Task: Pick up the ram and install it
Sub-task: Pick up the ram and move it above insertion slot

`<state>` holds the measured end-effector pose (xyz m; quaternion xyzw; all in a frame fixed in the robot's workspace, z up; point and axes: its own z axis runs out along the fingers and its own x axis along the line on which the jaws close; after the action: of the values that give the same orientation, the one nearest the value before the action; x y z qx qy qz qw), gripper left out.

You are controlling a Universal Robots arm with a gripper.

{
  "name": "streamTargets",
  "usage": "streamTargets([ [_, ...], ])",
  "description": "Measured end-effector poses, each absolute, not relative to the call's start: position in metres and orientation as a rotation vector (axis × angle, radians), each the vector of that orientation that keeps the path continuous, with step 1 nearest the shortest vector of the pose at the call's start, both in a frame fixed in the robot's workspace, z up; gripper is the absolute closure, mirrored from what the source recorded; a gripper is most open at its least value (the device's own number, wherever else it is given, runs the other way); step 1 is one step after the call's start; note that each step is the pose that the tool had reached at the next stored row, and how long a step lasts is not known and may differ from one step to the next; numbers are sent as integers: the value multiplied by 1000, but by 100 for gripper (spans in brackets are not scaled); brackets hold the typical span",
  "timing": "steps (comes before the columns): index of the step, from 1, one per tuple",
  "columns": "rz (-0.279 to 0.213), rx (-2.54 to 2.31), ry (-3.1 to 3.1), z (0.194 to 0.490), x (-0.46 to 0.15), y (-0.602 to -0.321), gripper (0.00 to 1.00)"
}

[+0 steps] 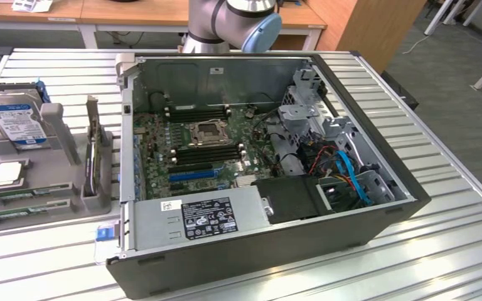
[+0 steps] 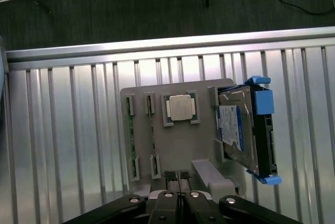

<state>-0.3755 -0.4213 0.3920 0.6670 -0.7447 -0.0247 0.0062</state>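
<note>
**Pincer clenched and empty over the parts holder, ram in its slots**

The pincer [image 2: 176,176] is clenched, its two fingertips pressed together with nothing between them. It hangs over one edge of the grey holder [image 2: 172,145], and I cannot tell whether it touches it. The ram [image 2: 153,135], a thin green stick, stands on its edge in a pair of slots of this holder and is the part nearest to the fingertips. A second ram stick [image 2: 131,137] sits parallel, just beside the first. The silver processor [image 2: 180,108] lies in its own square seat. The hard drive [image 2: 238,130], with blue brackets, leans in the holder on the far side of the processor from the ram.

In the exterior view the holder stands on the slatted metal counter [image 1: 442,251], just beside the open computer case [image 1: 224,269], on the exterior view's left of it. The arm [image 1: 224,19] rises behind the case. The ram is not yet in the case.
</note>
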Motion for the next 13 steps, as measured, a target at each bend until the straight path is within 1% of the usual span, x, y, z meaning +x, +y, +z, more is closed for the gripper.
streamTargets([
  [4,-77,2087,-2330,392,-376,-421,89],
  [6,-77,2087,-2330,392,-376,-421,77],
  [8,-77,2087,-2330,392,-376,-421,77],
  [9,-77,2087,-2330,392,-376,-421,70],
  [13,-78,2087,-2330,391,-375,-421,70],
])
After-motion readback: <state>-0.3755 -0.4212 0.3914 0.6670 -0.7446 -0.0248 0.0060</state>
